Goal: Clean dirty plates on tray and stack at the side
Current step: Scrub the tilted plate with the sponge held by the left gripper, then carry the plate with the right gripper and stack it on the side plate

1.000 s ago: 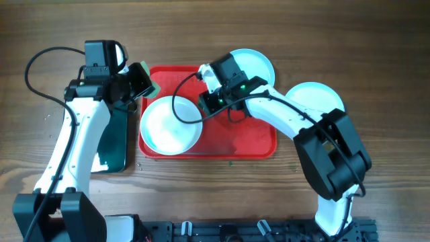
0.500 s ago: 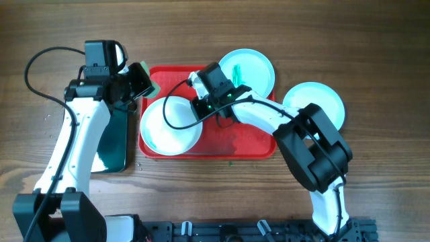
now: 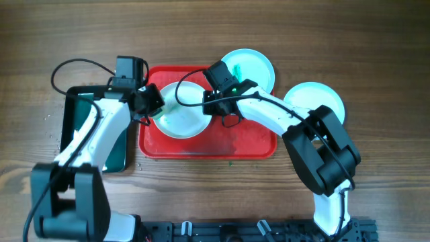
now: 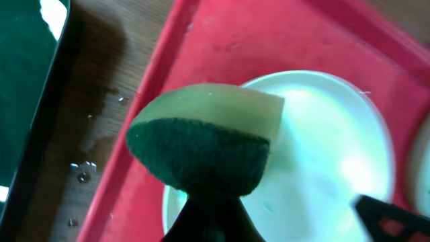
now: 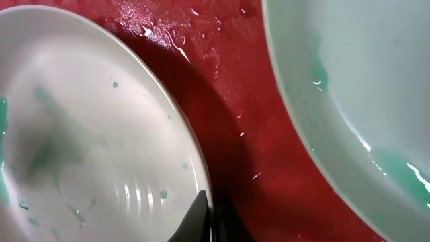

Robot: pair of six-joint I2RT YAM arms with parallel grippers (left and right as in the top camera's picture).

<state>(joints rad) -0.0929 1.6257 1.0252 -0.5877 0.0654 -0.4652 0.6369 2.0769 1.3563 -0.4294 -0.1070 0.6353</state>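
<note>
The red tray (image 3: 252,141) lies mid-table. My right gripper (image 3: 208,104) is shut on the right rim of a plate (image 3: 183,115) over the tray's left half; the wrist view shows the fingers (image 5: 208,214) pinching that rim (image 5: 87,134), with small green specks on it. My left gripper (image 3: 149,102) is shut on a sponge (image 4: 201,141), yellow with a dark green pad, at this plate's (image 4: 336,154) left rim. A second plate (image 3: 250,67) with green smears sits at the tray's far right corner (image 5: 363,87). A third plate (image 3: 316,99) lies on the table to the right.
A black tray (image 3: 84,128) with green liquid stands left of the red tray, its edge in the left wrist view (image 4: 30,94). Water drops lie on the wood between them. The red tray floor (image 5: 235,114) is wet.
My left gripper has swung right with the sponge to the plate's left rim. My right gripper has moved the held plate toward the far side of the tray.
</note>
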